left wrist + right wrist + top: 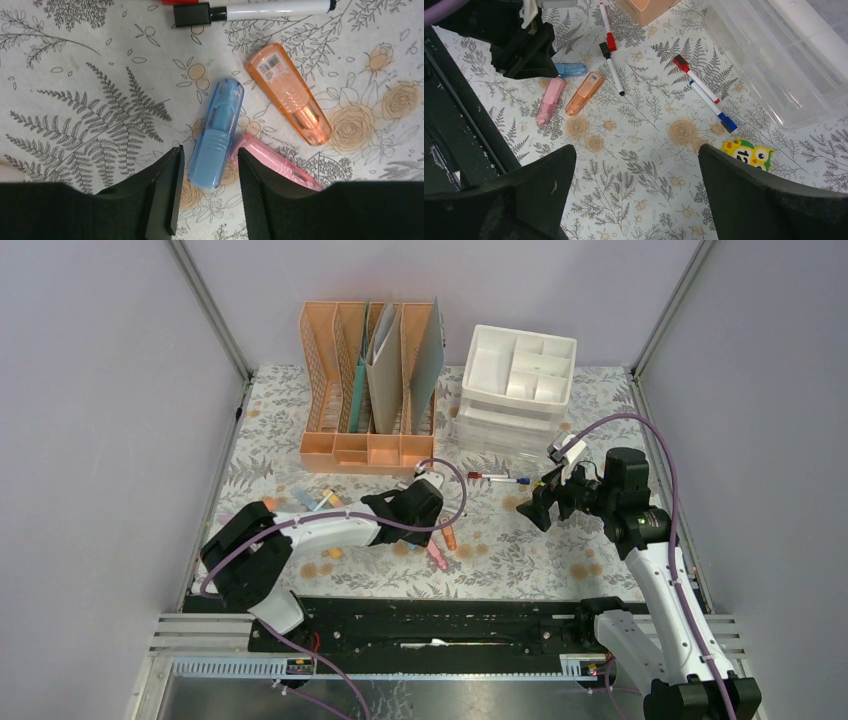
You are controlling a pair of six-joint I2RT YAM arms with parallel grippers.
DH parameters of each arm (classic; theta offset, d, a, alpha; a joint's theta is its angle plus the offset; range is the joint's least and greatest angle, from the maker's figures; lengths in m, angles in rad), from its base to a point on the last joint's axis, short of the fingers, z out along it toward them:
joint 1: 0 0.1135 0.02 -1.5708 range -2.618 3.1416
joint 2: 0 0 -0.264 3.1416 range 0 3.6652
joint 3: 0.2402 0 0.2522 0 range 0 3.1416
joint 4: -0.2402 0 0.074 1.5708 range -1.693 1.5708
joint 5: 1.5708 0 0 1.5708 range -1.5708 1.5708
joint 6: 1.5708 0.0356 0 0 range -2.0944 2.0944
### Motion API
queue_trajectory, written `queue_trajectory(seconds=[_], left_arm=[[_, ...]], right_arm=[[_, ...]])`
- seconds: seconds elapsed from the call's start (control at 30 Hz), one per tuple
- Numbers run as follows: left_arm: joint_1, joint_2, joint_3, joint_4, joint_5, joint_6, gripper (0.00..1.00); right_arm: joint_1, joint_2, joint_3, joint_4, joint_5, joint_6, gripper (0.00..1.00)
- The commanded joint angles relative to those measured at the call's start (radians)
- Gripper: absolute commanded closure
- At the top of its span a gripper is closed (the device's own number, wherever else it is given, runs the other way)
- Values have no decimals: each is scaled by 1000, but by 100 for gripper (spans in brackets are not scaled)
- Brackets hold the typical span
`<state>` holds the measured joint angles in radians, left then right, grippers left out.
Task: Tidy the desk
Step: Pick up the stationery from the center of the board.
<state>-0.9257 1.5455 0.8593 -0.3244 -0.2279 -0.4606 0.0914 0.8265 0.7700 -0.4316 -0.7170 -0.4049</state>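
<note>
Pale fern-printed cloth surface (pixel 75 50) sits right under the left pincer (pixel 208 155), whose jaws straddle a translucent blue plastic capsule (pixel 220 120), not quite touching. Right pincer (pixel 636 150) at 3 o'clock hangs wide open.

The table (pixel 530 565) is a large flat rectangle that fills the middle of the top view, its far edge in the upper third of the frame and its near edge in the lower third. A pale cloth covers it completely, printed with grey fern leaves and small orange flowers (in the close wrist views some look like outlined roses). The cloth lies smooth and level. One big fern shows at the left of the left wrist view.
</note>
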Motion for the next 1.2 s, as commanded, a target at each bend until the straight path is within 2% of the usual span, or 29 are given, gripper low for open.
queue_trajectory(seconds=[0.0, 0.57, 0.67, 0.9, 1.03, 1.17], left_arm=[[-4, 50, 72, -13, -45, 59, 52], [-2, 169, 104, 16, -39, 100, 53], [-1, 177, 92, 28, -40, 94, 68], [-1, 136, 70, 41, -65, 75, 92], [-2, 31, 52, 80, -75, 59, 99], [-1, -133, -36, 219, -12, 10, 100]], right_arm=[[-6, -11, -5, 31, 7, -9, 0], [-8, -5, -5, 25, -4, -13, 0], [-9, -6, -6, 24, -8, -13, 0], [-11, -6, -6, 18, -41, -15, 0], [-10, -2, -7, 3, -104, -28, 0], [-11, 9, -18, -1, -184, -34, 0]])
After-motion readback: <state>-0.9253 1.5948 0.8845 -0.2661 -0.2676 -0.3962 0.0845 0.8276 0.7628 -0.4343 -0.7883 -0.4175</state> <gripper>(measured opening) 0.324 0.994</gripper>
